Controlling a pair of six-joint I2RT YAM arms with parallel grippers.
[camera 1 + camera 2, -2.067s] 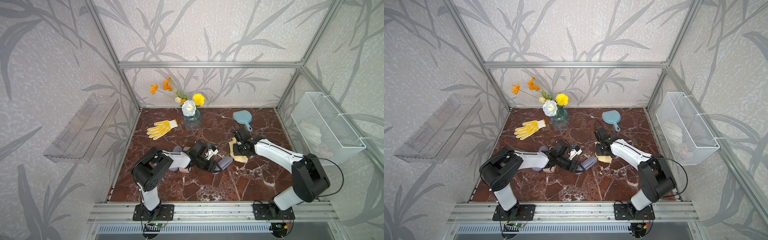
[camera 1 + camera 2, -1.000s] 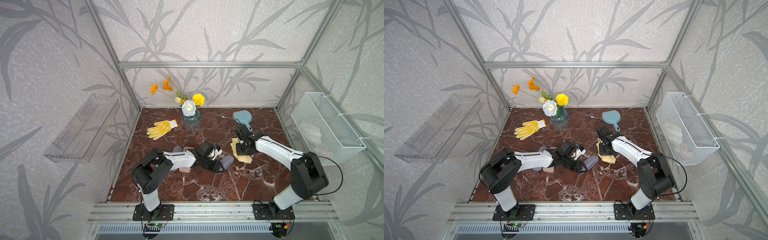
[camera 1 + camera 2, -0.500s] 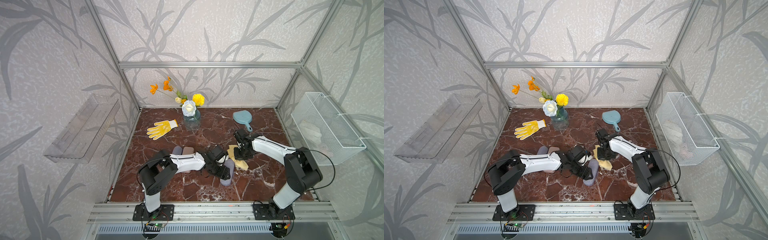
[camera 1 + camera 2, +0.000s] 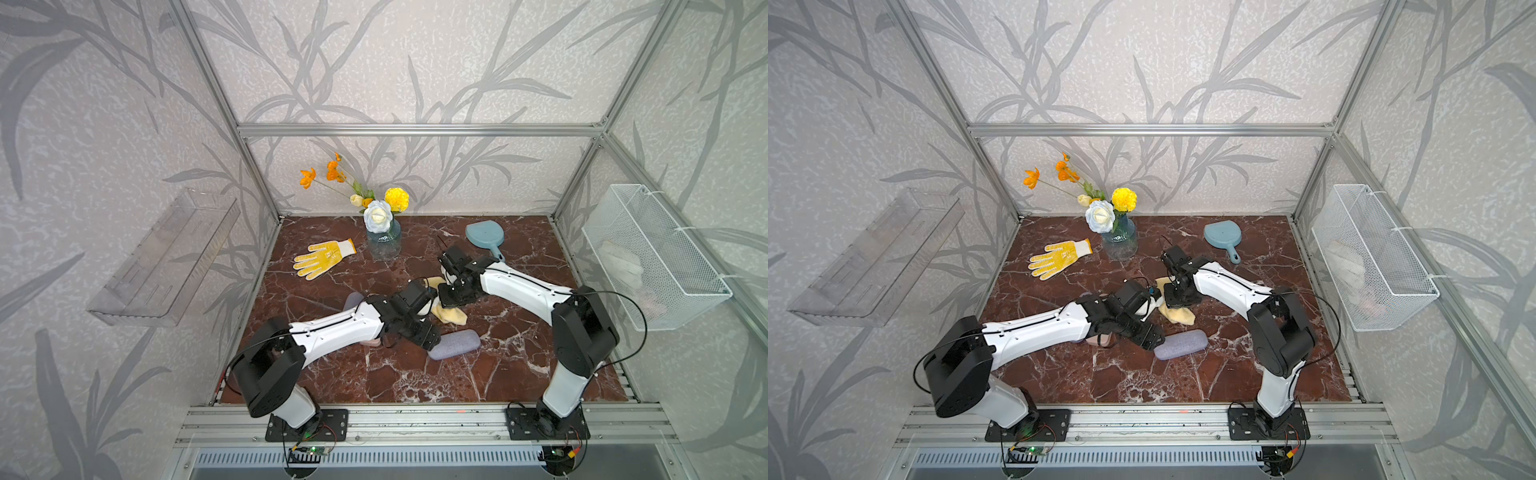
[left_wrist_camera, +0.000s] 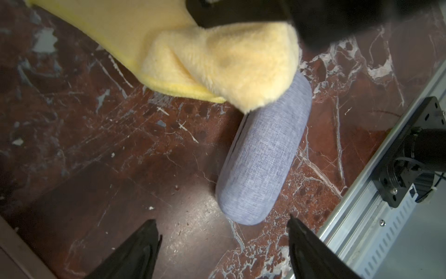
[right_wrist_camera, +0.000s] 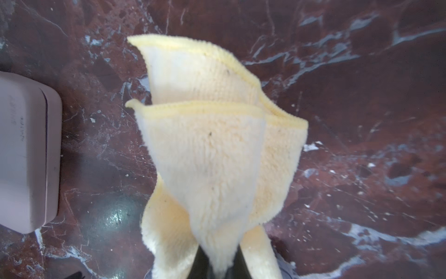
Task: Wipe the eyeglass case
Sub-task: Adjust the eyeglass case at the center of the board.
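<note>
The eyeglass case [image 4: 454, 344] [image 4: 1180, 344] is a grey-blue fabric oblong lying flat on the marble floor. My left gripper [image 4: 424, 336] [image 4: 1148, 334] stands open just off its left end, holding nothing. In the left wrist view the case [image 5: 263, 154] lies beyond the spread fingertips of the left gripper [image 5: 222, 221]. A fluffy yellow cloth [image 4: 448, 312] [image 4: 1178, 312] [image 6: 212, 149] hangs from my right gripper [image 4: 452, 296] [image 4: 1177, 298] [image 6: 217, 270], which is shut on it. The cloth [image 5: 217, 55] overlaps the case's far end in the left wrist view; contact is unclear.
A pink case [image 6: 24, 149] [image 4: 372, 341] and a lilac one [image 4: 353, 299] lie under the left arm. Yellow glove [image 4: 322, 259], flower vase [image 4: 383, 241] and blue dustpan sit further back. A wire basket [image 4: 652, 257] hangs right, a clear shelf [image 4: 166, 257] left.
The left gripper turned the case, then opened and let it go; it now lies flat. The right gripper brought the cloth closer to the case.
</note>
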